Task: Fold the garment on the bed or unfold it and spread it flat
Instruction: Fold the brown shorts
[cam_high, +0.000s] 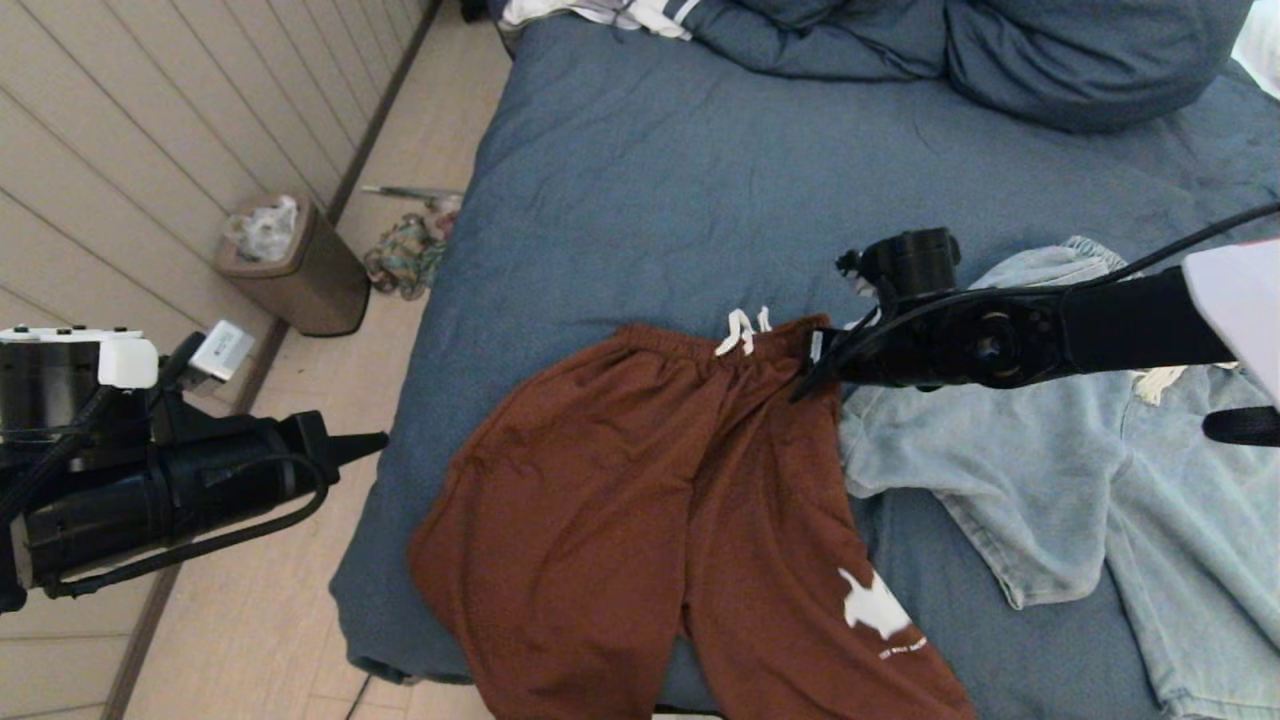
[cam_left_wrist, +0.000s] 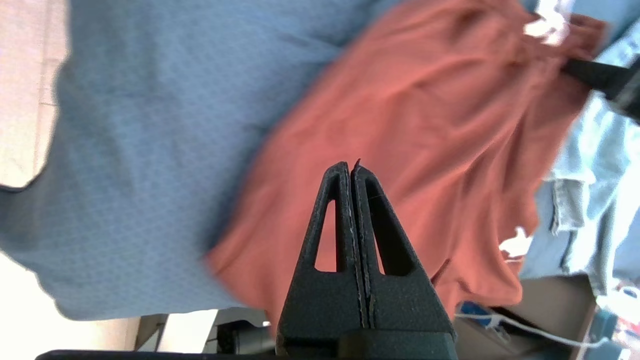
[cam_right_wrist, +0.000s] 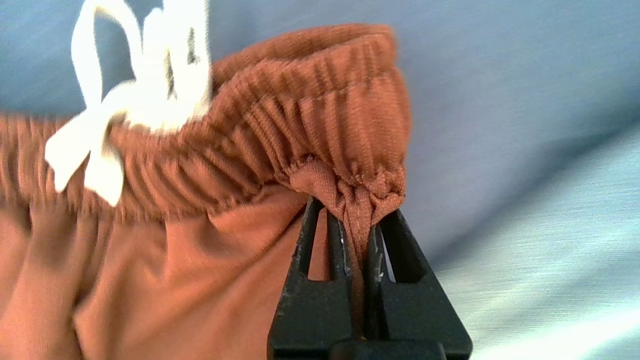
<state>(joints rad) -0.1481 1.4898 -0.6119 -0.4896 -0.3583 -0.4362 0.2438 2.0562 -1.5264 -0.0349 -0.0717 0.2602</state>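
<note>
Rust-brown drawstring shorts (cam_high: 660, 520) lie mostly flat on the near part of the slate-blue covered bed (cam_high: 640, 190), legs hanging over the near edge. Right gripper (cam_high: 812, 372) is pinching the right corner of the elastic waistband, fabric clamped between its fingers. Left gripper (cam_high: 375, 441) is pressed together, holding nothing, off the bed's left edge over the floor. Light-blue denim garment (cam_high: 1060, 480) lies just right of the shorts.

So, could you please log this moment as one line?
right gripper: shut on brown shorts waistband | left gripper: shut, empty
</note>
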